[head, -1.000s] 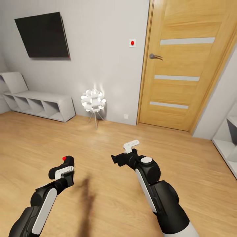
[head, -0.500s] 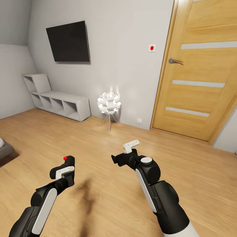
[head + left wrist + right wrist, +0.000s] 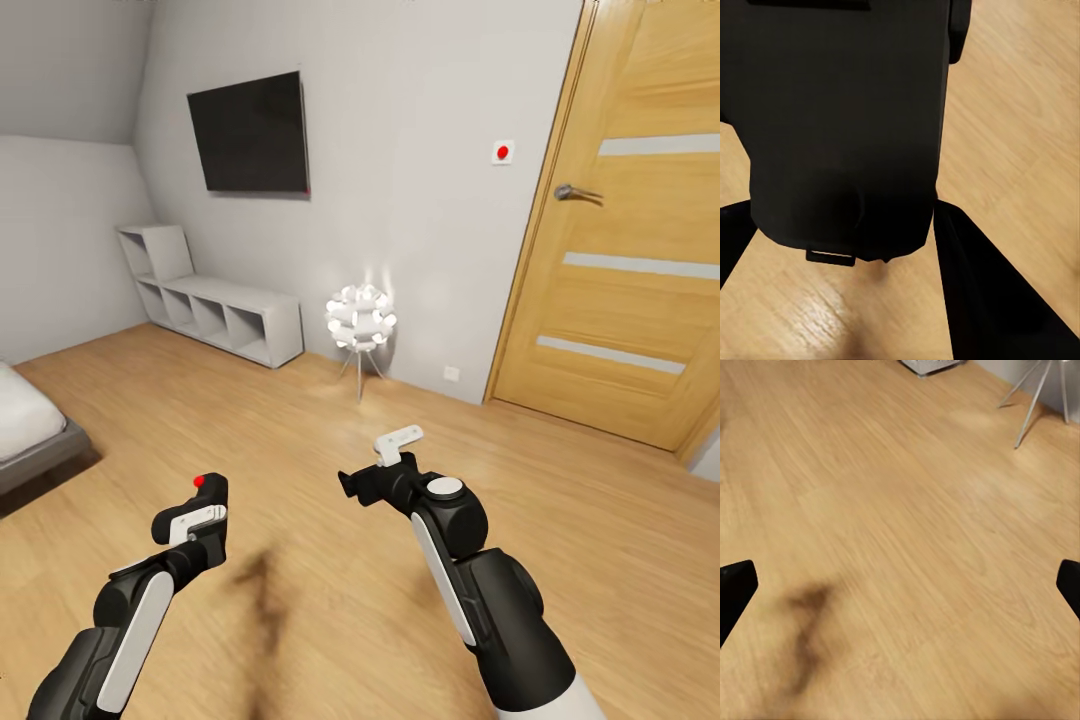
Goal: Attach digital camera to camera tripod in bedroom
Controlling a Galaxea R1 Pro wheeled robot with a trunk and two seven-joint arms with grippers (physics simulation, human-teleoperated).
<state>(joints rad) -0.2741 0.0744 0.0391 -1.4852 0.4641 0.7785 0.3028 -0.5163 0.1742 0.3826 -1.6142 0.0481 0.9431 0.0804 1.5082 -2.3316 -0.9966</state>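
Note:
My left gripper point(image 3: 195, 515) is shut on the digital camera point(image 3: 212, 493), a small black box with a red button on top, held low over the light wood floor. In the left wrist view the camera's dark body point(image 3: 840, 120) sits between the black fingers point(image 3: 982, 292). My right gripper point(image 3: 375, 465) is open with nothing in it; in the right wrist view its fingertips point(image 3: 735, 589) stand far apart over bare floor. The camera tripod is out of view.
A black TV point(image 3: 250, 130) hangs on the white wall above a low white shelf unit point(image 3: 215, 315). A glowing globe lamp point(image 3: 360, 320) stands on thin legs by the wall. A wooden door point(image 3: 630, 250) is at the right. A bed corner point(image 3: 25, 420) is at the left.
The whole view has swung left: door, lamp and TV slid right in the picture and the bed corner came into view. Both arms keep their pose, the camera still held.

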